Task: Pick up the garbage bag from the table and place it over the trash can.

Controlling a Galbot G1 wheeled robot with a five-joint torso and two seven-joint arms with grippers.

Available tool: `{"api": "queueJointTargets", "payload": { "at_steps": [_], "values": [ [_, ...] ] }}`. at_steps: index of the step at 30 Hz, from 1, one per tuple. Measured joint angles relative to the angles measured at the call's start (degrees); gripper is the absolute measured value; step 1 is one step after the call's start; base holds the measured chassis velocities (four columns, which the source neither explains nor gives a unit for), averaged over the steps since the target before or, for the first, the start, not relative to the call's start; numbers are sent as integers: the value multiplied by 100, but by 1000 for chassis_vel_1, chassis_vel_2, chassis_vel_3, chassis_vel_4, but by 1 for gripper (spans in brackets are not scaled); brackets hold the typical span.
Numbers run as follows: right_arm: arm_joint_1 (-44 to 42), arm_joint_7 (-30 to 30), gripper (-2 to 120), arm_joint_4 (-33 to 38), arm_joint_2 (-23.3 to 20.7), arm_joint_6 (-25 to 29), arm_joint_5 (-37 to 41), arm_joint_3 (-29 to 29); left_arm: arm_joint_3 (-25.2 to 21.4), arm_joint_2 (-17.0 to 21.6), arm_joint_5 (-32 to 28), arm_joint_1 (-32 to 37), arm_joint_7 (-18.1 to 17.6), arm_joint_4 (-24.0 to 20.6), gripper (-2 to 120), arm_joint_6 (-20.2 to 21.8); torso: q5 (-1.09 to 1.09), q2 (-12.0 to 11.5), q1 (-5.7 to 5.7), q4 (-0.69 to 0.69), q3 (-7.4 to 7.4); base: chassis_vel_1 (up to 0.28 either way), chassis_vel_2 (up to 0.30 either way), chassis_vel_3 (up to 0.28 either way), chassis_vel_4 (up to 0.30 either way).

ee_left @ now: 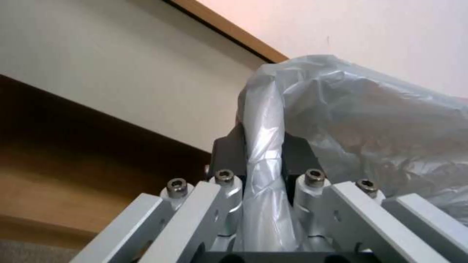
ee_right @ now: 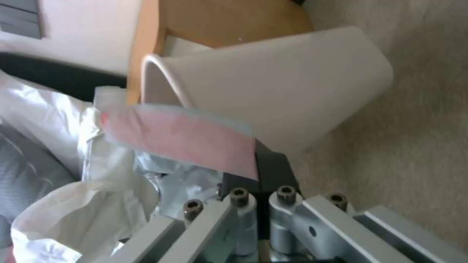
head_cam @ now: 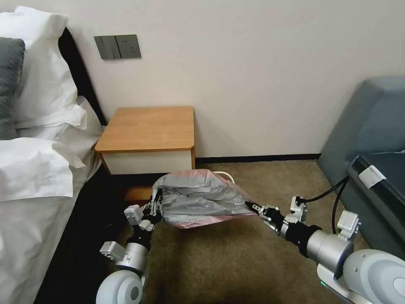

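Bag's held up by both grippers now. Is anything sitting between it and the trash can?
Nothing visible. The garbage bag, stretched between the left gripper and right gripper, hangs right by the trash can, whose open rim looks unobstructed.

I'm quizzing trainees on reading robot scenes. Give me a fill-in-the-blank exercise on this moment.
1. The garbage bag is stretched between ____ grippers.
2. The left gripper is shut on the bag in front of the table's white ____.
3. The right gripper pinches the bag's ____ rim.
4. The trash can stands on the ____.

Missing words: two; drawer; pink; carpet
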Motion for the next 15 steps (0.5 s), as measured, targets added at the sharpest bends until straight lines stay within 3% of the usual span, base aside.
{"api": "queueJointTargets", "payload": {
  "at_steps": [6,13,15],
  "values": [
    [17,-700,0,-419,232,-119,-1021,-176,20,0,-53,46,48,-61,9,34,0,0,0,0,0,0,0,0,0],
    [157,-2852,0,-1217,351,-140,-2650,-457,28,0,-91,60,131,-100,9,36,0,0,0,0,0,0,0,0,0],
    [206,-3184,0,-1356,355,-88,-2861,-487,24,-1,-99,61,146,-108,9,36,0,0,0,0,0,0,0,0,0]
  ]
}}
